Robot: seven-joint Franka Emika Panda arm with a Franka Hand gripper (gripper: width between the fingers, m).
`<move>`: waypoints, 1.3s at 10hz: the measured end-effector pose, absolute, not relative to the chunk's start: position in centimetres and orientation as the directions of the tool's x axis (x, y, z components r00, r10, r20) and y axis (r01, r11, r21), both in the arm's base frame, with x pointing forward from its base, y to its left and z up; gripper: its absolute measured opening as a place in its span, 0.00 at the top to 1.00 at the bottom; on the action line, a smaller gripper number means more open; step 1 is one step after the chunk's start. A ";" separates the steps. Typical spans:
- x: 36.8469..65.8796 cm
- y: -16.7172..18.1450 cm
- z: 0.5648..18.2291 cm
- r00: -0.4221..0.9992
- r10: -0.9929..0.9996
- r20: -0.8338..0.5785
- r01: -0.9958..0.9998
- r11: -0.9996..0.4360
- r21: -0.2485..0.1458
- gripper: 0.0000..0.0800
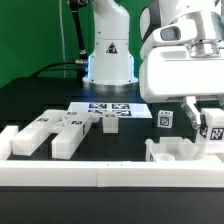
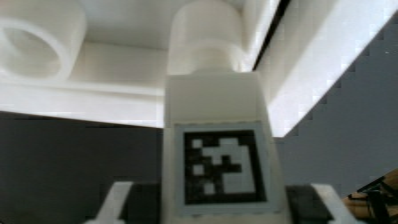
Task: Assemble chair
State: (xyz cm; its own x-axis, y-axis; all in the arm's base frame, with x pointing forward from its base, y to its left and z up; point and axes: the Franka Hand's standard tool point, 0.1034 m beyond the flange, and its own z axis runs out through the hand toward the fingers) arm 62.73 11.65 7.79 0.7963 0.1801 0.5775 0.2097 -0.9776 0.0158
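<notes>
The white rail (image 1: 90, 175) runs along the near edge of the black tabletop (image 1: 40, 100) and crosses the whole exterior view. Behind it the arm's white base (image 1: 105, 68) stands at the back, with a lit blue ring at its foot. A black warning triangle (image 1: 110, 48) is the only label on the base, and nothing on it can be read. The arm's bulky white wrist housing (image 1: 185, 70) fills the upper part of the exterior view's right.

The marker board (image 1: 88, 107) lies flat mid-table. The chair is in parts. The loose chair pieces (image 1: 50, 132) lie grouped at the exterior view's left, just behind the rail. A low chair block (image 1: 172, 150) sits at the right, near the rail. A small tagged chair piece (image 1: 165, 120) stands just behind it.

The chair leg (image 1: 213, 130) stands roughly upright at the frame's right edge, on the block's right end. In the wrist view the chair leg (image 2: 217, 110) has its long axis running straight away from the camera. Its square black-and-white tag faces the lens, and its round peg end points at the chair block (image 2: 107, 85), close to a round socket. Whether the peg is fully seated cannot be told.

The fingers (image 2: 125, 205) are closed narrowly on the leg's two sides, clamping it at the tagged end.

Bare tabletop lies open between the board and the right-hand parts, and left of the base.
</notes>
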 end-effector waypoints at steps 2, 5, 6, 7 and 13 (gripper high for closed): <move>62.7 11.6 7.8 0.795 0.187 0.577 0.215 -0.976 0.020 0.50; 62.7 11.6 7.8 0.792 0.200 0.577 0.226 -0.974 0.028 0.20; 62.7 11.6 7.8 0.791 0.205 0.576 0.229 -0.973 0.031 0.20; 62.8 11.4 7.8 0.791 0.215 0.573 0.236 -0.971 0.038 0.19; 63.4 10.8 10.6 0.805 0.254 0.536 0.264 -0.963 0.059 0.19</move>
